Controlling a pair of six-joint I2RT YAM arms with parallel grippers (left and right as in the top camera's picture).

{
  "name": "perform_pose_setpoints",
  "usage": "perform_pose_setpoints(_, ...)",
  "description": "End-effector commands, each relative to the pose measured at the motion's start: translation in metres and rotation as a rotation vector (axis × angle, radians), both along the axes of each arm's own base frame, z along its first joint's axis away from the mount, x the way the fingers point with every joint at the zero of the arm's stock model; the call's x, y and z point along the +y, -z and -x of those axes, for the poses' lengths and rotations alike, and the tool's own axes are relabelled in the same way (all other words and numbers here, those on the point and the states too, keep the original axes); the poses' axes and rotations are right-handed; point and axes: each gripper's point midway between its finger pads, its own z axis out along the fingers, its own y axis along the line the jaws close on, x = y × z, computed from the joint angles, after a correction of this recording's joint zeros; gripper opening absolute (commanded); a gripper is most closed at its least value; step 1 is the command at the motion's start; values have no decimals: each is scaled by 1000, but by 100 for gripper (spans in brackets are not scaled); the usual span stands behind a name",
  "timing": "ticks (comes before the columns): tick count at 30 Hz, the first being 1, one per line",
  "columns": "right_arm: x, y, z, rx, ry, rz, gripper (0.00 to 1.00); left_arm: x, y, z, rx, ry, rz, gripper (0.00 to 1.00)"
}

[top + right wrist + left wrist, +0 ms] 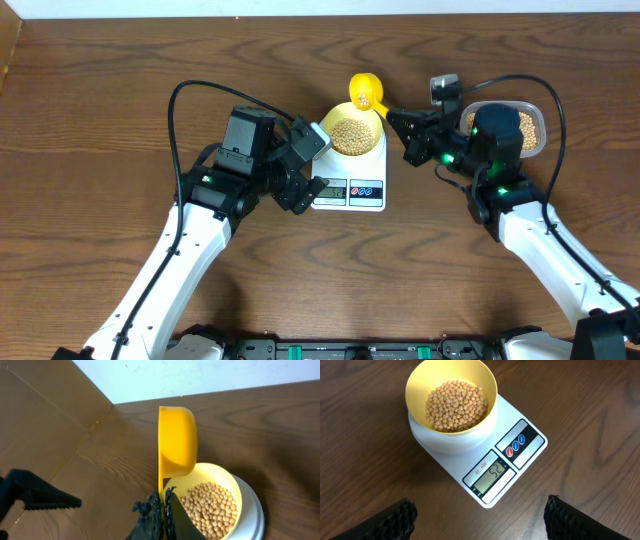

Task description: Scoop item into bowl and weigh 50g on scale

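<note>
The small round pale yellow-green bowl [415,390] sits on the white kitchen scale w/ rounded corners [520,460], at the end away from the buttons. Lots of little round tan beans [455,406] lie in the bowl & cover its bottom. The scale is on the brown wood desk [100,120], approx in the middle. Its little grey screen [493,474] shows digits, maybe 52, but they're small & hard to read. Next to it are 3 round buttons [516,446], 1 red & 2 blue. The right claw [164,505] is pressed together, pinching the thin handle of the bright yellow plastic scoop [177,440]. The scoop is turned on its side, right at the far rim of the bowl. The left claw [481,510] is spread wide w/ nothing in it, just by the screen end of the scale. A clear plastic tub [535,125] w/ more beans sits on the right, partly hidden by the right arm [540,230].
</note>
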Motion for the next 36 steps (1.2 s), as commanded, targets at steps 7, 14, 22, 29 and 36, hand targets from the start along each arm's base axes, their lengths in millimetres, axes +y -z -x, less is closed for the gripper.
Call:
perform_pose_setpoints(7,-3,-37,-10,12,2,-10,1,2,0,1,-8,5,-6,84)
perform_pose_setpoints(14,-5,-49,-12,48,10,-2,1,2,0,1,-8,5,-6,84)
perform_pose_setpoints(22,-9,-37,-8,160,36,-14,1,2,0,1,-8,5,-6,84)
perform_pose_setpoints(29,-11,-29,-7,191,44,-2,1,2,0,1,-8,5,-6,84)
perform_pose_setpoints(36,-16,-3,1,297,65,42,1,2,0,1,-8,5,-6,83)
